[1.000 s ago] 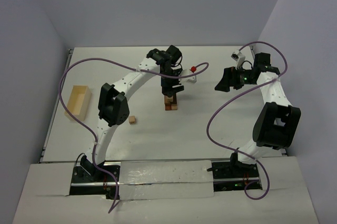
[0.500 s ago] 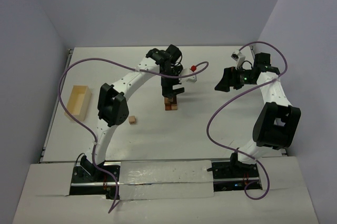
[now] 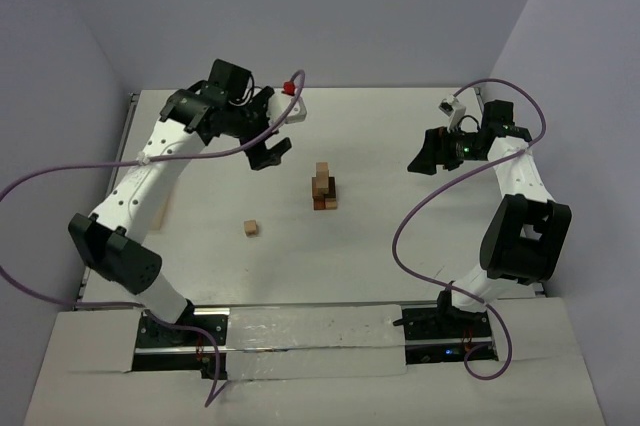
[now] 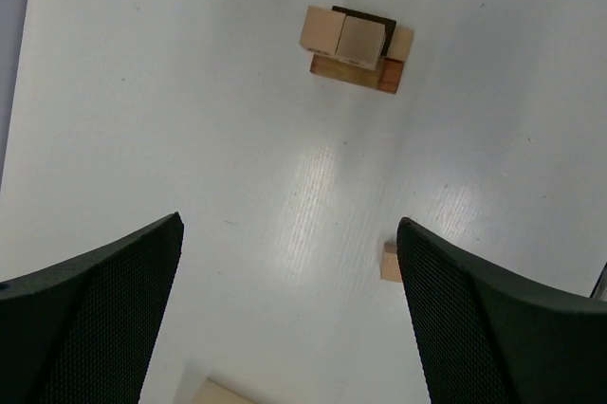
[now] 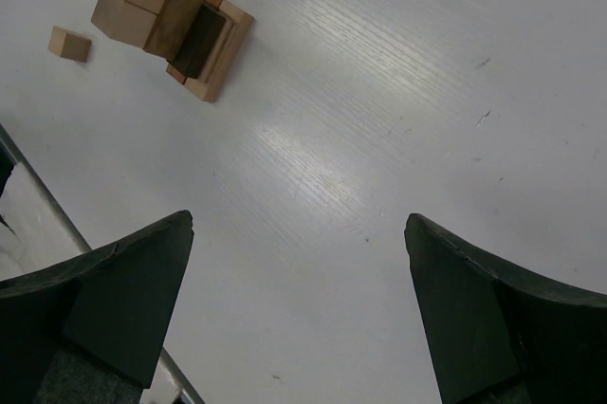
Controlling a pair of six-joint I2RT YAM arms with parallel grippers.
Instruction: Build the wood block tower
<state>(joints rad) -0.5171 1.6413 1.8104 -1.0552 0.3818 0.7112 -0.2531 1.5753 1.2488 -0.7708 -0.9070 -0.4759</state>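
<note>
The tower (image 3: 323, 188) stands mid-table, with dark and reddish-brown wood blocks low and tan ones on top. It also shows in the left wrist view (image 4: 353, 48) and in the right wrist view (image 5: 175, 25). One loose tan block (image 3: 251, 228) lies to its front left (image 4: 390, 262) (image 5: 70, 44). My left gripper (image 3: 272, 131) hangs open and empty behind and left of the tower (image 4: 289, 224). To the tower's right, my right gripper (image 3: 420, 156) is open and empty too (image 5: 299, 219).
A corner of the pale wooden box (image 4: 213, 393) shows at the bottom of the left wrist view; from above, the left arm covers most of it. Purple cables (image 3: 420, 216) loop off both arms. The table's back edge (image 4: 14, 44) runs near the left gripper.
My left gripper has opened, left a tan block on top of the tower, and swung up and back to the left. The right arm has not moved.
</note>
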